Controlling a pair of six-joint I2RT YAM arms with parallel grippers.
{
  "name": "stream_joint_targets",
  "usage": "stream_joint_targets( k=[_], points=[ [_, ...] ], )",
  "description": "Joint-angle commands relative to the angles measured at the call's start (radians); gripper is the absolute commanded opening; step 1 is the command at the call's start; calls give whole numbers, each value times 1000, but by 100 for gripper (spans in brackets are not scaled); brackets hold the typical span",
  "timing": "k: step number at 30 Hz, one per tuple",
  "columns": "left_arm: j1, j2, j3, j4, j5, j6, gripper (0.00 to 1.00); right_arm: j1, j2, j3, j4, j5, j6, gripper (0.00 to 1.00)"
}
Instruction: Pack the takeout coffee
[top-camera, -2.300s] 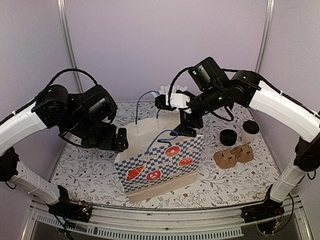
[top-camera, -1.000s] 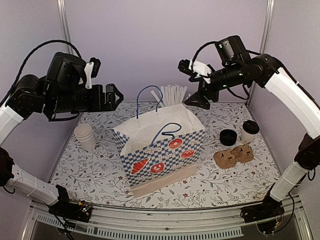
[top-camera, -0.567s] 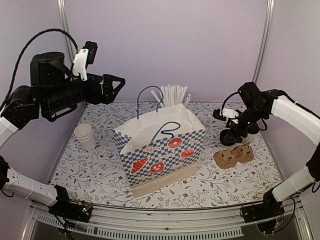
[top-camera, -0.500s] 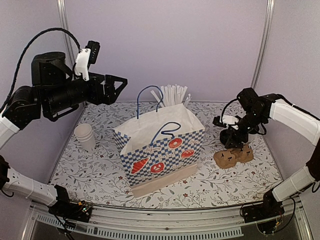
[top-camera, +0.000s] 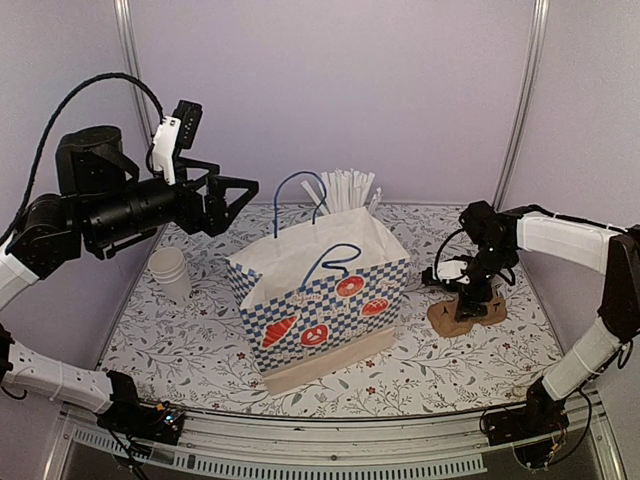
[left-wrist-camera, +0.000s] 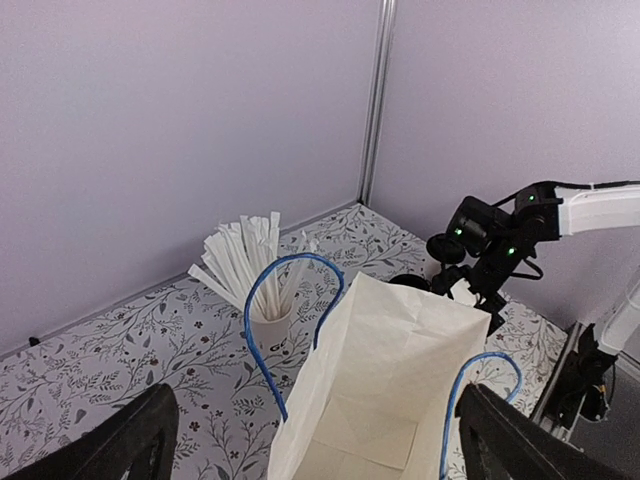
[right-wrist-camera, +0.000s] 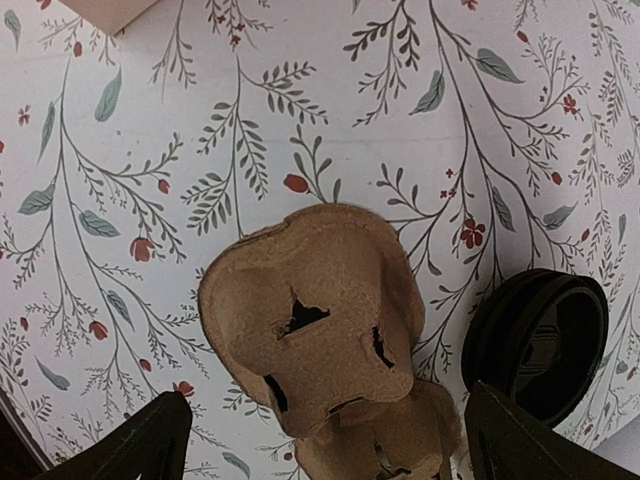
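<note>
Hung right claw (right-wrist-camera: 320, 415) wide open above brown pulp carrier (right-wrist-camera: 330, 270) at 3 o'clock of tabletop (top-camera: 180, 330). Poised left claw (top-camera: 242, 197), also wide, high at 9 o'clock, facing checkered bag (top-camera: 320, 310).

plain lilac wall panels (top-camera: 330, 90) on three sides. silver metal corner posts (top-camera: 519, 100) at rear. white floral-print tabletop (top-camera: 180, 335). light even, diffuse.

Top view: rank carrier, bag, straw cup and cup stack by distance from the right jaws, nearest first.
1. Carrier: right side, directly below.
2. Bag: centre of the table.
3. Straw cup: back centre, behind the bag.
4. Cup stack: far left.
</note>
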Motion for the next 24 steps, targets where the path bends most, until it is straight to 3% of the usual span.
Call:
stream_joint_targets(
  k=[1, 16, 20, 24],
  points=[
    [-10, -60, -41, 44, 13, -15, 100, -3, 54, -28, 55, 43, -122, 99],
    [-10, -85, -66, 44, -1, -20, 100, 23, 205, -37, 114, 86, -147, 99],
    [-10, -84, -67, 46, -1, -19, 100, 29, 228, -31, 102, 81, -137, 89],
    [-11, -80, -65, 48, 4, -15, 100, 29, 236, -4, 40, 45, -121, 73]
  ],
)
